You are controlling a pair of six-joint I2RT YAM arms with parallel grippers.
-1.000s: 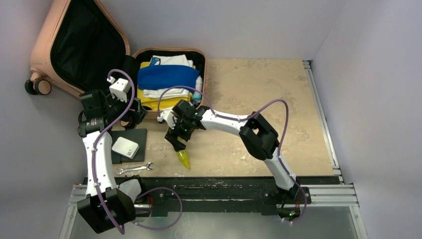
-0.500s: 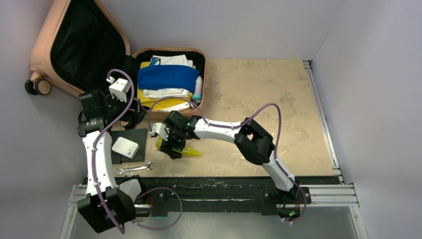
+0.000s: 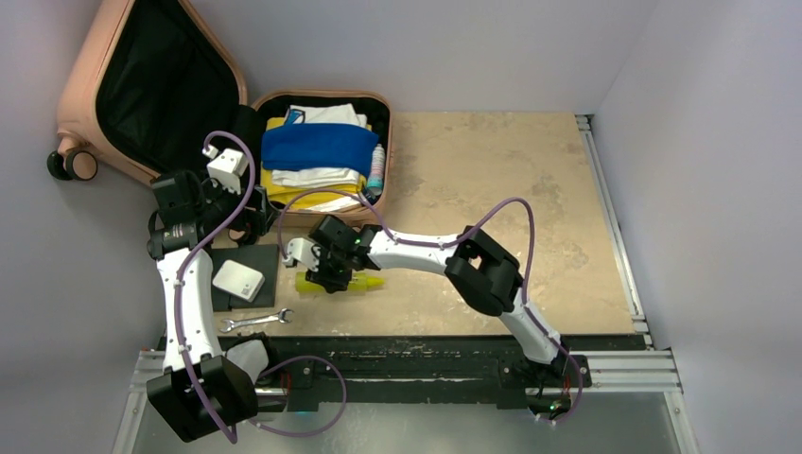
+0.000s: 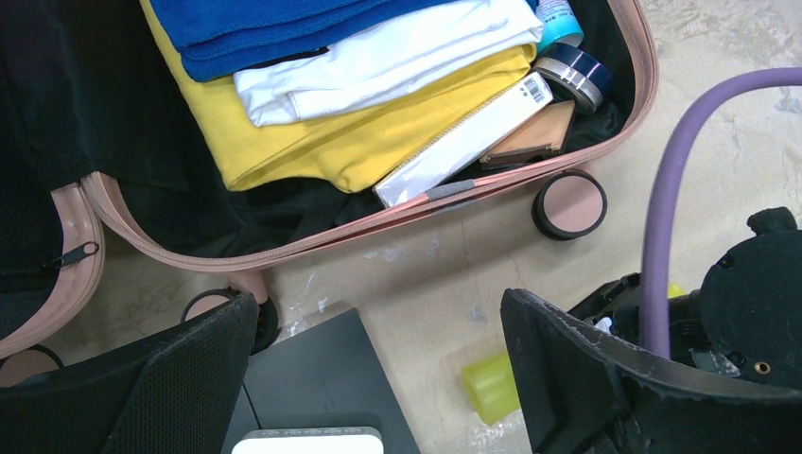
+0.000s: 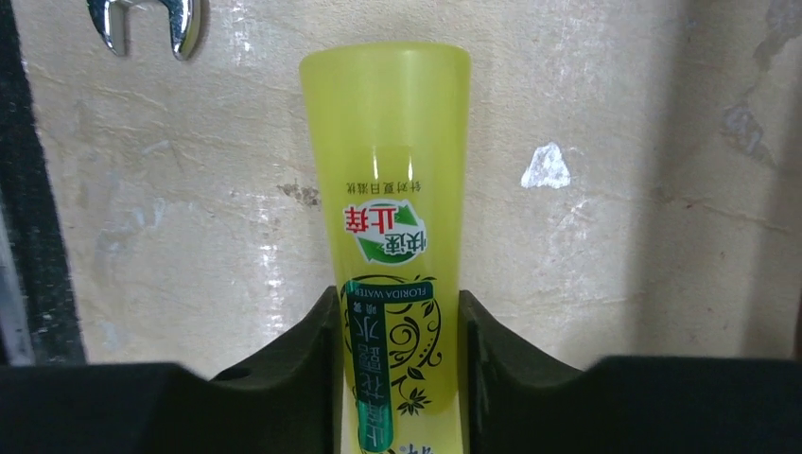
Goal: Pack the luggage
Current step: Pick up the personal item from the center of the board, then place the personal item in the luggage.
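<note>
The salmon-pink luggage (image 3: 80,85) lies open at the back left, its lid leaning on the wall. Its lower half (image 4: 284,248) holds folded blue, white and yellow clothes, a flat box and small jars. A yellow-green bottle (image 3: 366,282) lies flat on the table in front of it. My right gripper (image 3: 326,279) is low over the bottle (image 5: 388,170), and both fingers press its printed sides in the right wrist view (image 5: 399,322). My left gripper (image 3: 248,222) hovers open by the suitcase's front edge (image 4: 378,312), with nothing between its fingers. The bottle's end (image 4: 492,383) shows beside its right finger.
A flat black pad (image 3: 260,260) with a white box (image 3: 238,280) on it lies left of the bottle. A silver wrench (image 3: 255,322) rests near the table's front edge, its head visible in the right wrist view (image 5: 147,24). A suitcase wheel (image 4: 567,203) stands near the bottle.
My right gripper has moved slightly down over the bottle and its jaws have closed onto it. The bottle has turned from pointing toward me to lying sideways. The left arm is unchanged.
</note>
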